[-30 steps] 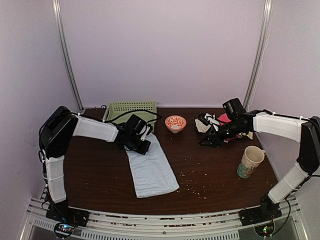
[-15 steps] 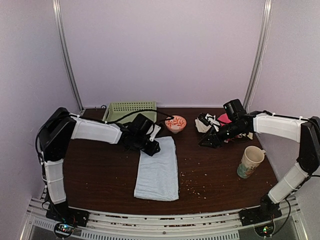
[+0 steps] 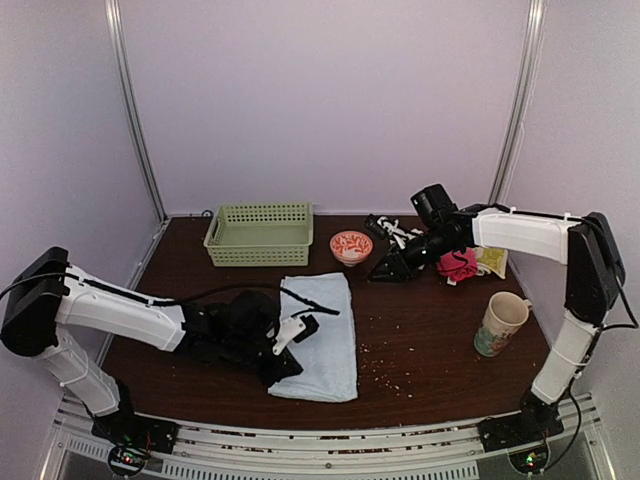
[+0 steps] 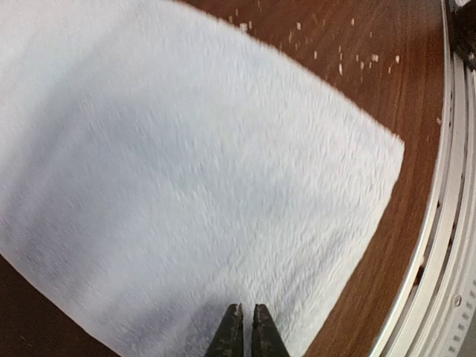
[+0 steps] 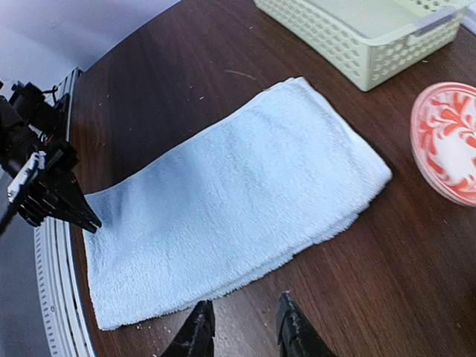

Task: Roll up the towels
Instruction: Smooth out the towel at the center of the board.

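This is a robot test cell in a lab, not a home. Two robot arms, the left arm [image 3: 120, 315] and the right arm [image 3: 520, 232], are bolted to a slotted metal rail [image 3: 330, 450] along the near edge of a dark wooden table [image 3: 430, 330]. Plain lilac walls [image 3: 330, 100] close in the far edge and both sides. Bare metal posts [image 3: 135, 110] rise at the far corners. A loose black cable [image 3: 310, 305] runs off the left arm. The household things look like props: a green basket [image 3: 259, 233], a patterned bowl [image 3: 351, 246], a mug [image 3: 500, 323], a blue towel [image 3: 325, 345] and scattered crumbs [image 3: 385, 370].
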Robot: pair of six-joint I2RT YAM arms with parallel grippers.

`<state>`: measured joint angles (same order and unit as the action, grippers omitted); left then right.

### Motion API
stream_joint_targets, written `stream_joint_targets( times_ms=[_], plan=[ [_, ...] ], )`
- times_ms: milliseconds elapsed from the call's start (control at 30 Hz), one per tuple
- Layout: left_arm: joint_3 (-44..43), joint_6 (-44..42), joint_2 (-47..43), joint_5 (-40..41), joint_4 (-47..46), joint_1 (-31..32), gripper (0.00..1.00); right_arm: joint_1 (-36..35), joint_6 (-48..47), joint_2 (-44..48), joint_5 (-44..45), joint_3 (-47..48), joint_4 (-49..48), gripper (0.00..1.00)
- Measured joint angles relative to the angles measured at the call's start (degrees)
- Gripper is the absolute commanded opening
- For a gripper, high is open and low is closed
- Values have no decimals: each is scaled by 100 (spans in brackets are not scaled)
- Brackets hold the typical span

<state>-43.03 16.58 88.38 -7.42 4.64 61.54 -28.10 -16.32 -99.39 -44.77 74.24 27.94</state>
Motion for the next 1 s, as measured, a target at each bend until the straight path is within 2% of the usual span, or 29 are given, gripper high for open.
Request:
stream_joint_targets(
  times_ms=[133,400,500,633,800,900,1000],
  plan=[
    [544,179,48,-284,-31,136,5,-466,201,-951,-127,767,59,22],
    [481,402,411,2,-636,549,5,-994,501,-2721,94,1862,208,17],
    [422,424,424,262,-590,636,14,-964,584,-3106,326,2210,319,17],
    [356,391,260,789,-348,671,30,-911,625,-3215,780,2612,350,19],
    [256,236,-337,1401,-87,671,51,-857,605,-3303,702,2907,570,25],
    [184,92,-831,1687,-50,671,52,-839,494,-2970,481,2723,756,29],
    [177,-164,-1401,1812,-85,667,52,-831,393,-2159,439,2463,938,33]
  ],
)
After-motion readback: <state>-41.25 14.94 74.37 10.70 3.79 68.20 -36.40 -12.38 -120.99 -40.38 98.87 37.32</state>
